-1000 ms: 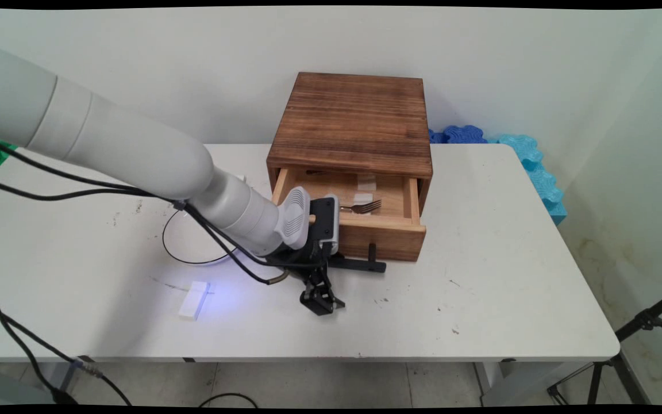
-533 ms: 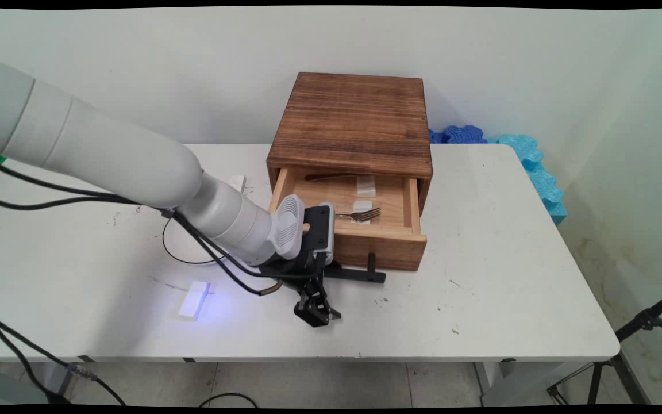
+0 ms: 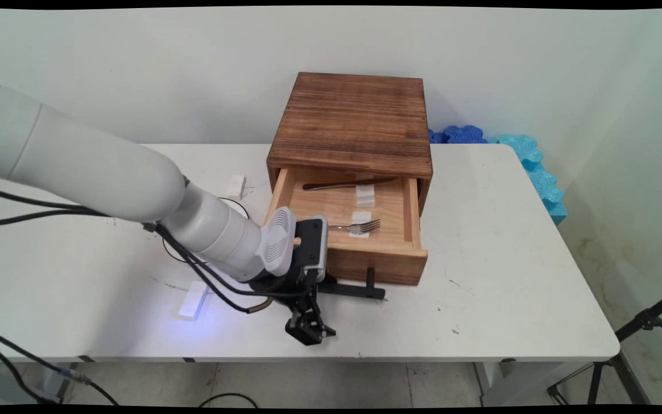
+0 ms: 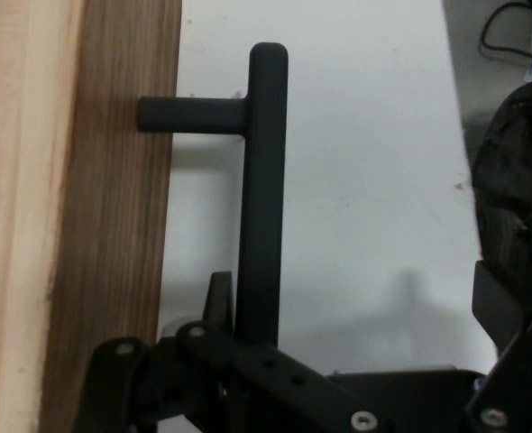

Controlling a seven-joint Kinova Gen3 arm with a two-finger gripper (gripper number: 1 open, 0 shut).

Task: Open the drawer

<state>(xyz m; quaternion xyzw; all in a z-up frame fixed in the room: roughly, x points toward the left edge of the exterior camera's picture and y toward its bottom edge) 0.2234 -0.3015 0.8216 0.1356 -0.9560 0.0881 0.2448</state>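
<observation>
A dark wooden box (image 3: pixel 354 121) stands at the table's far middle, its light wooden drawer (image 3: pixel 377 261) pulled partly out. Inside lie a fork (image 3: pixel 360 226), a long dark utensil (image 3: pixel 348 184) and two small white pads (image 3: pixel 365 196). A black bar handle (image 3: pixel 349 290) (image 4: pixel 261 198) sticks out of the drawer front (image 4: pixel 113 225). My gripper (image 3: pixel 308 332) (image 4: pixel 365 234) is open around the handle's left end. One finger (image 4: pixel 219 298) sits behind the bar, between it and the drawer front. The other finger (image 4: pixel 514 198) stands well clear on the table side.
A white block (image 3: pixel 193 300) lies near the table's front edge, left of the gripper. Another small white block (image 3: pixel 236 185) lies left of the box. Black cables (image 3: pixel 204 276) hang from the arm. Blue foam pieces (image 3: pixel 532 167) line the far right edge.
The gripper has moved toward the table's near edge and the drawer has slid further out with it. More of the drawer's inside shows, including the long dark utensil.
</observation>
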